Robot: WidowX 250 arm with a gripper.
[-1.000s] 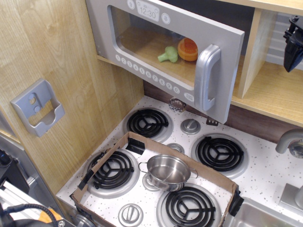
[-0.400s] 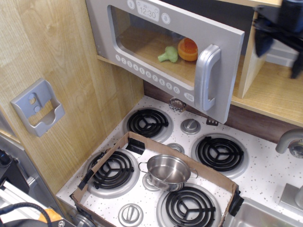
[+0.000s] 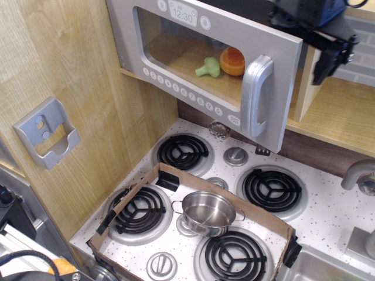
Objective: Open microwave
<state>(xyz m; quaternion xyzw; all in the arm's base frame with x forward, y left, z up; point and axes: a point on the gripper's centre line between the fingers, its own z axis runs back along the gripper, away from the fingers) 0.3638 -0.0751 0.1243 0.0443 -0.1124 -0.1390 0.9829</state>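
Observation:
The grey microwave (image 3: 126,41) hangs at the top, with a clear window, a row of round white buttons and a clock display. Its door stands slightly ajar, the right edge swung out from the cabinet. The silver vertical handle (image 3: 256,96) is on the door's right side. A green toy (image 3: 208,68) and an orange toy (image 3: 232,61) lie inside. My black gripper (image 3: 321,44) is at the top right, just behind and above the door's upper right corner, apart from the handle. One dark finger (image 3: 326,63) points down. The jaws stand wide open.
A steel pot (image 3: 208,212) sits in a low cardboard box (image 3: 193,180) on the white stove top with four black burners. A wooden shelf (image 3: 334,114) lies right of the microwave. A faucet (image 3: 356,172) and sink are at the lower right. A grey holder (image 3: 47,133) is on the left wall.
My gripper has moved left from the right edge of the view to the door's upper right corner. The door, pot and toys have not moved.

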